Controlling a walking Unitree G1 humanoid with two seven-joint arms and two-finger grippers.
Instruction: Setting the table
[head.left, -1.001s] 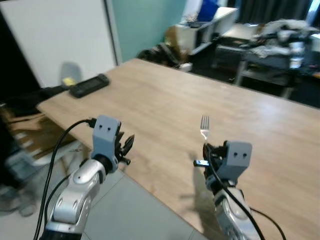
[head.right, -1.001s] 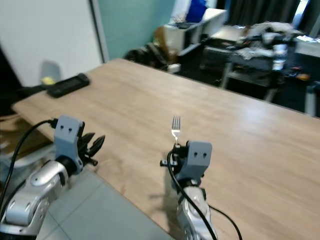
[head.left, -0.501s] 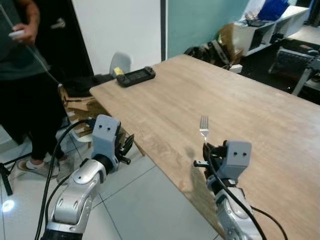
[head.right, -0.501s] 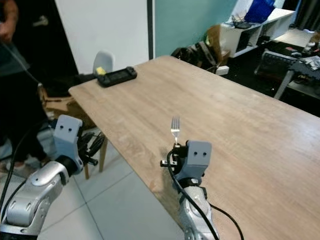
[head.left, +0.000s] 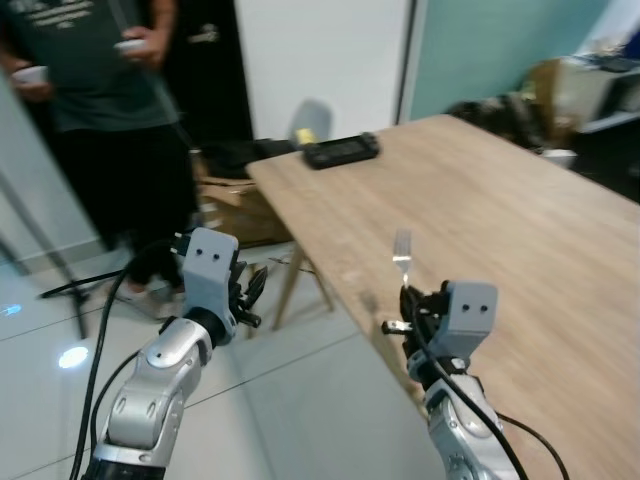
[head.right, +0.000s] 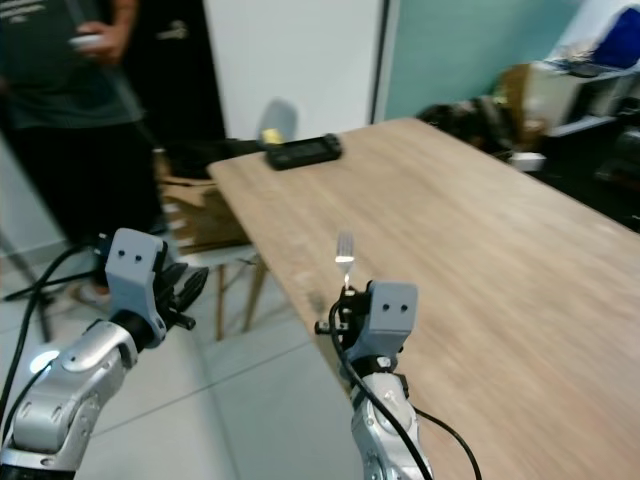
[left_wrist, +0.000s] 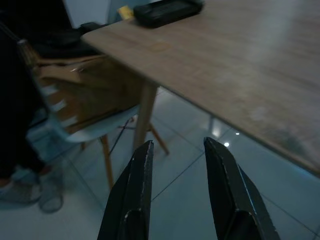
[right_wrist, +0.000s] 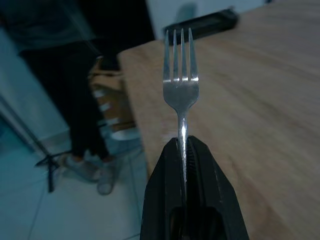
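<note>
The right gripper (right_wrist: 183, 150) holds a silver fork (right_wrist: 180, 90) level above the near edge of the wooden desk (head.left: 520, 230), jaws clamped on its handle, whose rear end is hidden between them. The left gripper (left_wrist: 175, 170) hangs over the tiled floor (head.left: 300, 400) beside the desk, jaws apart and empty. A dark handheld device (head.left: 341, 150) lies at the far corner. A person (head.left: 90, 90), cut off at the shoulders, stands beyond a white chair (left_wrist: 95, 132).

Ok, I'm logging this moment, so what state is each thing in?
fork: level, tines forward, handle clamped
right gripper: shut on the fork
left gripper: open, holding nothing, over the floor
black device: lying flat near the table corner
</note>
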